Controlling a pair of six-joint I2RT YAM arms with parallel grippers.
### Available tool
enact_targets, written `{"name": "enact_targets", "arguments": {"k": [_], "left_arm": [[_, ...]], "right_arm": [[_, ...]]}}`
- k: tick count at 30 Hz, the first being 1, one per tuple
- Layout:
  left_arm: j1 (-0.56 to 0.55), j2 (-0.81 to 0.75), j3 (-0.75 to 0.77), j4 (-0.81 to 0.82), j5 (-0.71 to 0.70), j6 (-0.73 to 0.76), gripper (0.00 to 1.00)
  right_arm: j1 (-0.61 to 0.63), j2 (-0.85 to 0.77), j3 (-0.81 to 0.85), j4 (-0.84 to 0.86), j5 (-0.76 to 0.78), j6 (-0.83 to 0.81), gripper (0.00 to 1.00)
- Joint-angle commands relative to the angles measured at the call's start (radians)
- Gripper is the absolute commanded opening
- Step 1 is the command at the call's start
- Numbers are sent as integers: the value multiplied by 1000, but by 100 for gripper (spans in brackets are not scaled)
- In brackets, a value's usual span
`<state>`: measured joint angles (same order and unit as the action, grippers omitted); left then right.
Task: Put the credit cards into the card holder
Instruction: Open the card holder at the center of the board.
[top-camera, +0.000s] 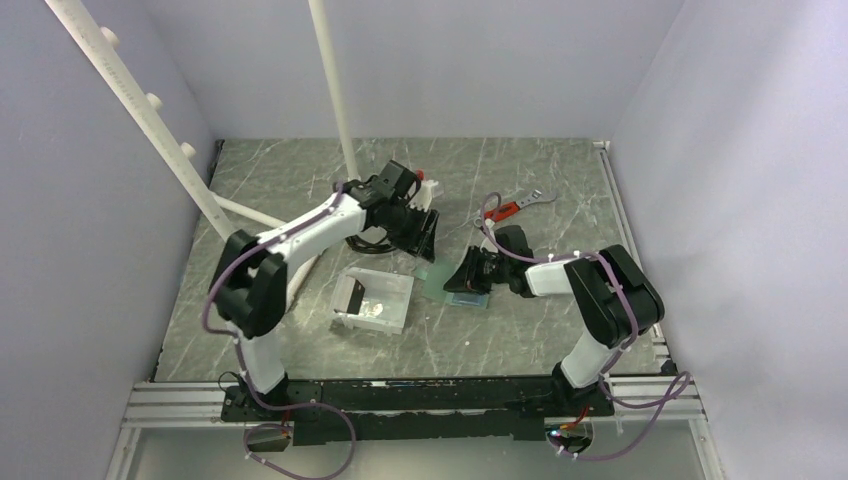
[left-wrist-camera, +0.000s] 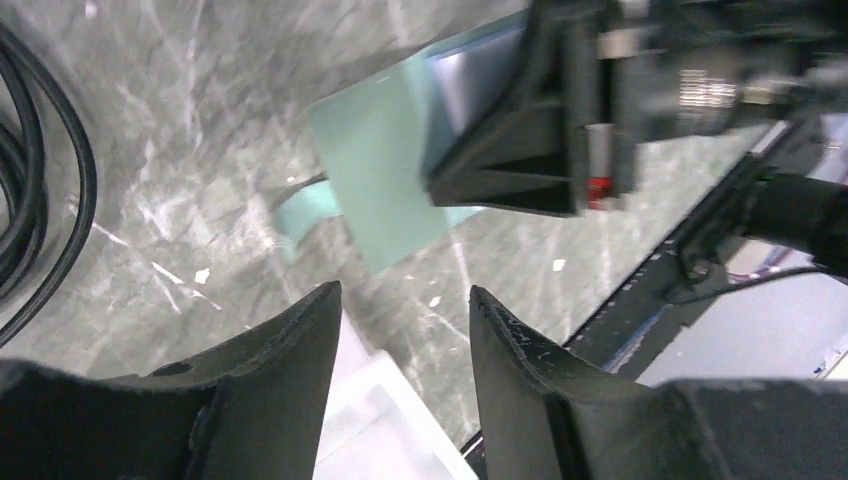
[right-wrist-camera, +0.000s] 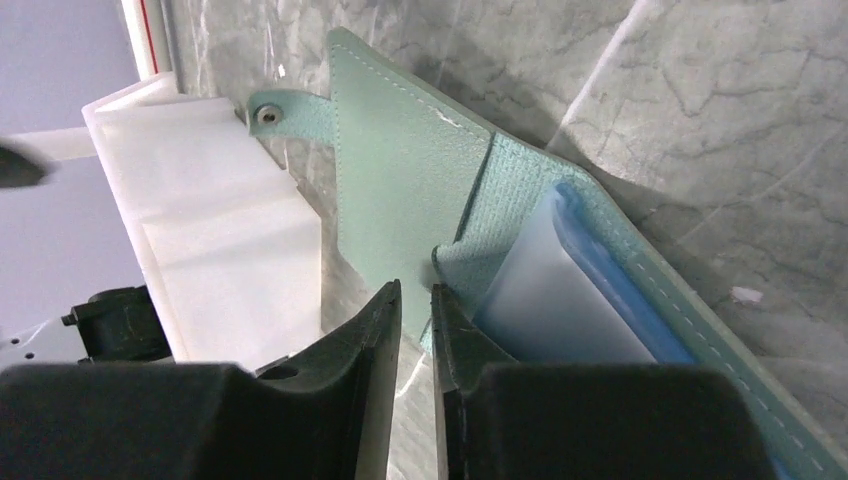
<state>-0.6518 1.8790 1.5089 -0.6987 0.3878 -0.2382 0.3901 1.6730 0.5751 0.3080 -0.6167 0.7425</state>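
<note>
- I found the left gripper (left-wrist-camera: 405, 296) held over the table (top-camera: 540, 335), just beyond the far right corner of the white tray (top-camera: 392, 318). Its fingers stood spread, with nothing between them.
- Through the left wrist camera I looked past those fingers at bare marble, with the card holder (right-wrist-camera: 400, 190) further off. The left gripper and the holder were apart.
- The right gripper (right-wrist-camera: 415, 300) was low over the card holder. Its fingers were drawn nearly together, leaving only a thin slit, and the lower edge of the holder's green cover ran into that slit. This was not yet a pinch on the cover.
- The card holder lay opened on the table, just to the right of the tray and near the middle of the work area.
- The holder's cover pointed toward the tray. Its strap and snap (right-wrist-camera: 268, 115) reached the tray's wall, but I could not tell whether they touched it.
- Pale blue pockets (right-wrist-camera: 570, 300) showed on the holder's inner side, right beside the right fingers. I could not tell whether any pocket held a card.
- In the overhead view, one dark card (top-camera: 348, 295) appeared to stand at the left end of the tray. It was too small for me to confirm more.
- A red-handled wrench (top-camera: 515, 207) lay on the table beyond the right arm, well apart from the holder.
- A black cable (left-wrist-camera: 40, 200) lay looped on the marble beside the left gripper.
</note>
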Motion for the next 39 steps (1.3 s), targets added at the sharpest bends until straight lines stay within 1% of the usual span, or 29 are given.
{"name": "enact_targets", "arguments": {"k": [1, 4, 6, 8, 10, 12, 13, 18, 20, 26, 29, 39], "left_arm": [[-28, -117, -68, 193, 128, -15, 54], [-62, -44, -54, 193, 182, -56, 44], [-77, 28, -28, 148, 163, -72, 36], [-79, 107, 19, 67, 130, -77, 28], [-78, 168, 80, -9, 88, -50, 23], [-78, 186, 78, -16, 58, -48, 23], [-77, 188, 70, -6, 59, -53, 23], [-80, 191, 74, 0, 91, -64, 21], [-80, 172, 59, 15, 92, -69, 22], [-81, 169, 57, 16, 101, -74, 22], [-86, 166, 56, 15, 97, -71, 22], [-91, 161, 58, 11, 97, -67, 21]], "right_arm": [[4, -23, -6, 53, 11, 0, 21], [0, -64, 16, -45, 32, -45, 25], [-4, -116, 23, -115, 52, -67, 28], [-6, -173, 21, -187, 89, -90, 33], [-20, -216, 15, -243, 110, -116, 36], [-50, -257, 1, -288, 115, -133, 39], [-66, -291, -7, -302, 117, -141, 42], [-123, -425, -31, -418, 163, -183, 53], [-145, -448, -33, -455, 164, -191, 55], [-158, -483, -59, -425, 110, -175, 57], [-158, -467, -68, -411, 100, -165, 54], [-158, -412, -100, -312, 33, -131, 53]]}}
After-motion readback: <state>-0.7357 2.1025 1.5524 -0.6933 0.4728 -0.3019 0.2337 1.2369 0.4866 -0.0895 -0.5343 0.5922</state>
